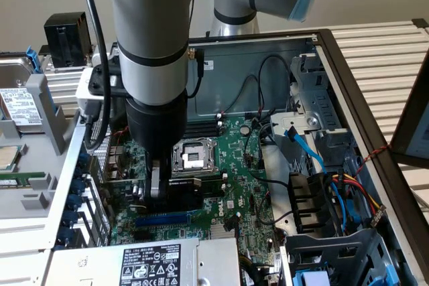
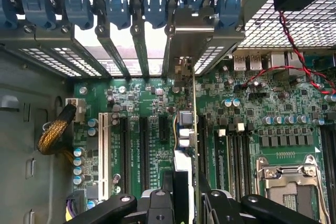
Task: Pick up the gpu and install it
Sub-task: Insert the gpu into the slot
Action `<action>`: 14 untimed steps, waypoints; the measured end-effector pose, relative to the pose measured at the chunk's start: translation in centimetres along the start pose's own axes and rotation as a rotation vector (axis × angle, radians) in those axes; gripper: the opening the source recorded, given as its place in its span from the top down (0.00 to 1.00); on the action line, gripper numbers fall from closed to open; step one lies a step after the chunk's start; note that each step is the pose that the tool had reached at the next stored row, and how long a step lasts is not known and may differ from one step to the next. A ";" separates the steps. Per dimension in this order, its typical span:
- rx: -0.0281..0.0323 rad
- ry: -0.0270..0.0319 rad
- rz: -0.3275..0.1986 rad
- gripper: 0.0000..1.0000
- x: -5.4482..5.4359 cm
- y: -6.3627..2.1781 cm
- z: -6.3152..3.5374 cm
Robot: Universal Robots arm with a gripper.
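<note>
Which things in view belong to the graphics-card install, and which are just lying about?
Belongs to the job:
- small green gpu card with black fan block and silver end bracket, gripped by the gripper
- large green motherboard

Just lying about:
- silver hard drive with white label
- black box
- blue flat cable
- yellow braided cable bundle

The exterior view stands outside and above the open computer case (image 1: pixel 268 58), looking down into it at a slant from fairly near, with the arm (image 1: pixel 147 38) large in the foreground. The wrist view hangs close over the motherboard (image 2: pixel 149 129), looking straight down towards the rear slot openings (image 2: pixel 121 51). Both views take in the motherboard, the CPU socket (image 1: pixel 193 155) and the gpu (image 1: pixel 181 195).
</note>
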State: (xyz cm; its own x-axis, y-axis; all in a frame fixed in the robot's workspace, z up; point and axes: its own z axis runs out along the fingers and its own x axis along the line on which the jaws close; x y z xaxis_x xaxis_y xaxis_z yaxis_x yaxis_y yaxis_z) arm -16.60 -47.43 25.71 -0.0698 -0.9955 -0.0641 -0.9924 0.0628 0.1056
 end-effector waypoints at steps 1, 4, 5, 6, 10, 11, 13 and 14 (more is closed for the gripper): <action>0.0000 0.0001 -0.001 0.72 0.0 -0.05 0.01; -0.0006 0.0011 -0.002 0.72 0.0 -0.09 0.00; -0.0008 0.0016 -0.004 0.72 0.0 -0.10 0.01; -0.0015 0.0022 -0.006 0.72 0.0 -0.10 0.02; -0.0059 0.0079 -0.015 0.72 0.0 -0.12 0.08; -0.0066 0.0105 -0.016 0.72 0.0 -0.13 0.09; -0.0063 0.0174 -0.018 0.72 0.0 -0.15 0.10; -0.0062 0.0191 -0.019 0.72 0.0 -0.15 0.10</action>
State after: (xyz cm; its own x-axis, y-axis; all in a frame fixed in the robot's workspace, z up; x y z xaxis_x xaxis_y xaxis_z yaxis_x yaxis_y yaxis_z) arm -16.46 -47.43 25.59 -0.0485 -0.9977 -0.0472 -0.9929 0.0430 0.1108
